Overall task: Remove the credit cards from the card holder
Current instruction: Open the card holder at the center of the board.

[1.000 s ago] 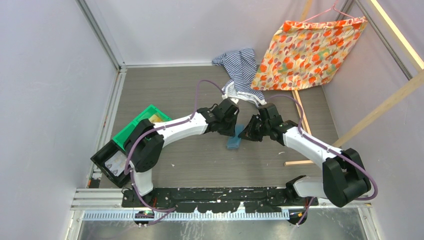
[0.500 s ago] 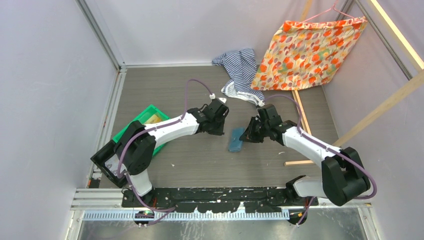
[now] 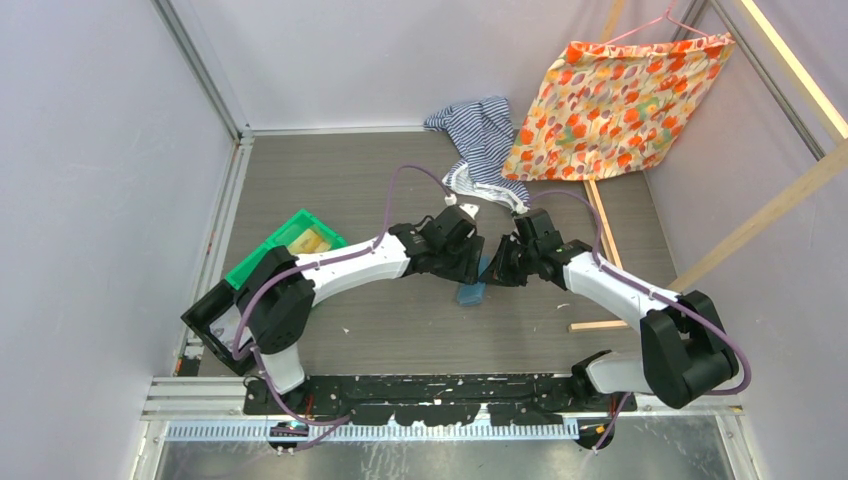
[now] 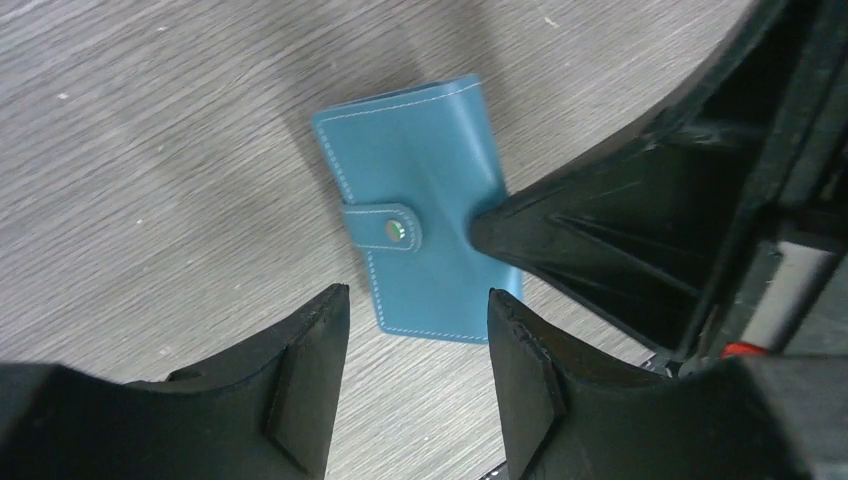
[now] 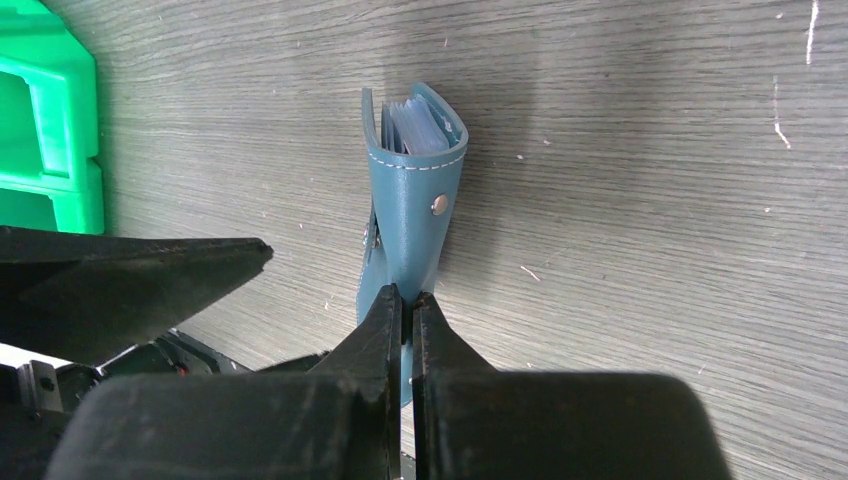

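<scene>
The slate-blue card holder (image 5: 415,200) stands tilted on one edge on the grey table, its snap tab (image 4: 395,232) fastened. My right gripper (image 5: 405,295) is shut on the holder's near edge. Pale sleeve edges (image 5: 420,125) show at its far end; the credit cards themselves are hidden inside. My left gripper (image 4: 416,295) hangs open just above and short of the holder (image 4: 415,180), with nothing between its fingers. In the top view both grippers meet at mid-table over the holder (image 3: 472,291), the left gripper (image 3: 468,262) on its left and the right gripper (image 3: 497,270) on its right.
A green two-compartment bin (image 3: 290,245) sits left of the arms, a black box (image 3: 215,325) below it. A striped cloth (image 3: 480,135) lies and a floral fabric bag (image 3: 620,100) hangs at the back. Wooden slats (image 3: 600,230) run along the right side.
My left gripper pulled back to the left while shut, then returned to the holder and opened. The right gripper has kept its grip on the holder, shifting only slightly.
</scene>
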You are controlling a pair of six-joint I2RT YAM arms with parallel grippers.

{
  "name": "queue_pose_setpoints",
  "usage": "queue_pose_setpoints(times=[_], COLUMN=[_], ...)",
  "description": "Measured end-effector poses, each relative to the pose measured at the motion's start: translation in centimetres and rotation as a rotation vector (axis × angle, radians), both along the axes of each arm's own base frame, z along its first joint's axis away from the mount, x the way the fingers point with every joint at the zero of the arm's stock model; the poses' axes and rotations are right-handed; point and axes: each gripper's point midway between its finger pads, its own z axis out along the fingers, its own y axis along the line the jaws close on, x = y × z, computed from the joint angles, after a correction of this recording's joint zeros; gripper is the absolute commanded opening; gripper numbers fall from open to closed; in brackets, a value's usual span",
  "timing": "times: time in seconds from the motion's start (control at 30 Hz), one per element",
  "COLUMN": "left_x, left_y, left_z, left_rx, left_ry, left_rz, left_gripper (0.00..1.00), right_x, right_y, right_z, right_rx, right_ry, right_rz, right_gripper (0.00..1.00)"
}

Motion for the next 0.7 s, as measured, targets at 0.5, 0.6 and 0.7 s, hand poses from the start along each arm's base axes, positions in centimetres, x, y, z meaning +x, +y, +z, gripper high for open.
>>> queue_pose_setpoints(times=[0.5,0.6,0.7], left_x=[0.2,0.4,0.7], left_y=[-1.3,-1.1,-0.9], left_z=[-2.4,-2.4,-2.7], left_rx=[0.016,0.025,0.039], left_ry=[0.029,0.021,0.011], left_rz=[-0.015,-0.008,-0.001], left_gripper=[0.43,0.4,0.36], right_x=[-0.1,-0.1,-0.1], right_y=[0.0,0.1,0.1], right_z=[0.0,0.0,0.0], right_rx=[0.002,0.003,0.005], right_ry=[0.003,0.003,0.004], right_rz=[0.006,0.007,0.008], right_gripper=[0.01,0.01,0.01])
